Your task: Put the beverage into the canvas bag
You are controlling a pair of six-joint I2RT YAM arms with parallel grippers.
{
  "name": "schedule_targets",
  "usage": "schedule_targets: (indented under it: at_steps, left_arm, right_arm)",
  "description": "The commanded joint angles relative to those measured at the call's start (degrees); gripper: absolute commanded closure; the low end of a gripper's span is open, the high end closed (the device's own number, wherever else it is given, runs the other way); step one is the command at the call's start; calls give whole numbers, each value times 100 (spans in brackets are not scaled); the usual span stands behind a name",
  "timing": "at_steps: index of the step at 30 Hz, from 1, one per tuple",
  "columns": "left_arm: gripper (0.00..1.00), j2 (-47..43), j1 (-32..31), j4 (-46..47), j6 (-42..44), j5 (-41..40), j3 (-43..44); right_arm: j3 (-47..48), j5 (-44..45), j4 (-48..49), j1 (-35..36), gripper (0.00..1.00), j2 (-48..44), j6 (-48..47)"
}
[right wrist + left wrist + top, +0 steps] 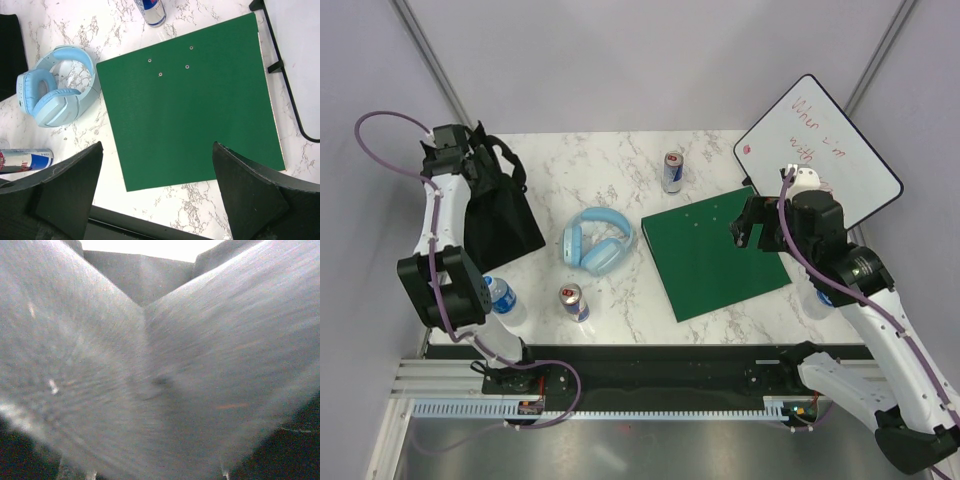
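Canvas bag (500,215) slumps at the far left of the table (620,160). Left gripper (468,158) is at its top edge. Its wrist view shows only blurred cloth, so I cannot tell its grip. Right gripper (157,150) is spread wide and empty above the green folder (190,100). Far can (672,172), near can (574,302) and water bottle (503,298) are on the marble, so no beverage is bagged yet.

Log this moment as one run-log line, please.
left end effector: at canvas bag top, grip unclear | right end effector: open above green folder | near can: on table
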Motion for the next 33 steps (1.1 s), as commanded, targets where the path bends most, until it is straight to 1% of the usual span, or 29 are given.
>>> schedule_targets:
  at_steps: [1,5,10,16,21,24,27,33]
  left_arm:
    - [18,-435,18,-115,-12,-45,164]
    - [14,-541,26,-202,-47,140,278]
    - [3,-743,18,-334,-38,79,445]
    - [2,-1050,18,-545,-12,245,884]
    - [2,-1358,9,-563,-38,175,1139]
    - [4,-1490,9,-545,-12,517,1262]
    - [4,-1613,9,-545,85,920,1403]
    - [4,-2122,-52,-545,59,1774,1448]
  right_arm:
    - [293,65,26,-1,2,-84,79]
    - [319,109,35,-10,2,-128,44]
    - [302,127,26,-1,2,-189,-35]
    - [197,57,114,-10,2,-190,-18]
    - [99,56,184,-10,2,-128,-18]
    - [143,109,184,-10,2,-32,-35]
    - [214,127,193,-10,2,56,26]
    - [275,-145,255,-10,3,311,202]
